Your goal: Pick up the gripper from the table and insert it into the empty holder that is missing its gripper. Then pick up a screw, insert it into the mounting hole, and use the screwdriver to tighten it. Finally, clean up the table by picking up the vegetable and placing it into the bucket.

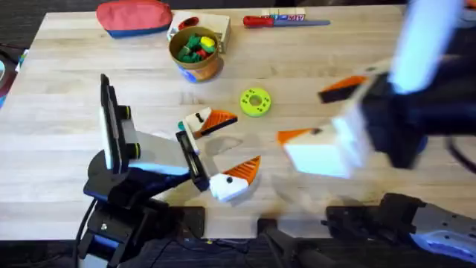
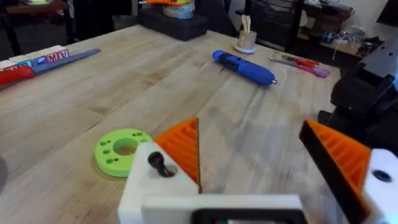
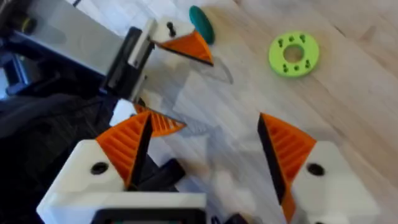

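Lime disc (image 1: 255, 102) sits at table centre overhead; left gripper (image 1: 223, 149) wide at its 7 o'clock, right gripper (image 1: 316, 115) wide at 3. Left wrist: screwdriver (image 2: 244, 67) well beyond. Right wrist: vegetable (image 3: 201, 23) beside left fingertip (image 3: 186, 45); you risk knocking it.

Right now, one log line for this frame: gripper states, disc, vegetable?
left gripper: open, empty | right gripper: open, empty | green disc: on table, centre hole empty | teal vegetable: on table beside left gripper

One green disc (image 1: 255, 102), one bucket (image 1: 195, 52), one red-handled file (image 1: 284, 21), one blue screwdriver (image 2: 244, 67).
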Robot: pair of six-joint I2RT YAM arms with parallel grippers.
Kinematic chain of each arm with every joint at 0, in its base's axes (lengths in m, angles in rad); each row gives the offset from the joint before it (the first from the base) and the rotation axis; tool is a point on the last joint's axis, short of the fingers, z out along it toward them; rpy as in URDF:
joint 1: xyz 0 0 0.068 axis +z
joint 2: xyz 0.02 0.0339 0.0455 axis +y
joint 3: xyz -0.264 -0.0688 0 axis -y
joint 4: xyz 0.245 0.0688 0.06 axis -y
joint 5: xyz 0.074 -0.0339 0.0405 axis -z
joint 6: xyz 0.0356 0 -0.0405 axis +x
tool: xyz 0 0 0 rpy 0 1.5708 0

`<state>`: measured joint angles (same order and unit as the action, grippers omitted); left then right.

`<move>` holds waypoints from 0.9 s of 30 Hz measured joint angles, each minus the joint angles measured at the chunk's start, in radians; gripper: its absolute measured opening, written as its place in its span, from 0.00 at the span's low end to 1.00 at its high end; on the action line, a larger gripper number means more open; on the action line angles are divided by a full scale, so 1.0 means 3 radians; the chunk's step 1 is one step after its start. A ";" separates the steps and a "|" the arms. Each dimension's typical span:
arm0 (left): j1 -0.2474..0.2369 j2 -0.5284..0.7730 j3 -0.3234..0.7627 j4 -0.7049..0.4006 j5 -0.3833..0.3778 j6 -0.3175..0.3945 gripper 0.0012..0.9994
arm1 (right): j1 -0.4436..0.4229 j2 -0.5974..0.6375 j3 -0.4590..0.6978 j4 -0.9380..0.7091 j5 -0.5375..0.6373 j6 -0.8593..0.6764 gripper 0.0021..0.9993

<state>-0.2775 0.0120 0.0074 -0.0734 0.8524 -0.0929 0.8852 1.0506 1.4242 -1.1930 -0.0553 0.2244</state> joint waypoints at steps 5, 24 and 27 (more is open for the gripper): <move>0.0001 0.0000 0.0000 0.0000 0.0000 0.0000 0.99 | 0.0000 -0.0569 -0.0089 -0.0116 0.0205 0.0224 0.99; 0.0001 0.0000 0.0000 0.0000 0.0000 0.0001 0.99 | 0.0000 -0.1688 -0.1736 0.0308 0.0193 0.0025 0.99; 0.0001 0.0000 0.0000 0.0000 0.0000 0.0001 0.99 | 0.0000 -0.1688 -0.1870 0.0448 0.0193 -0.0087 0.99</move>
<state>-0.2771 0.0120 0.0074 -0.0734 0.8524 -0.0925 0.8852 0.5442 0.8632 -1.0585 0.0025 0.1984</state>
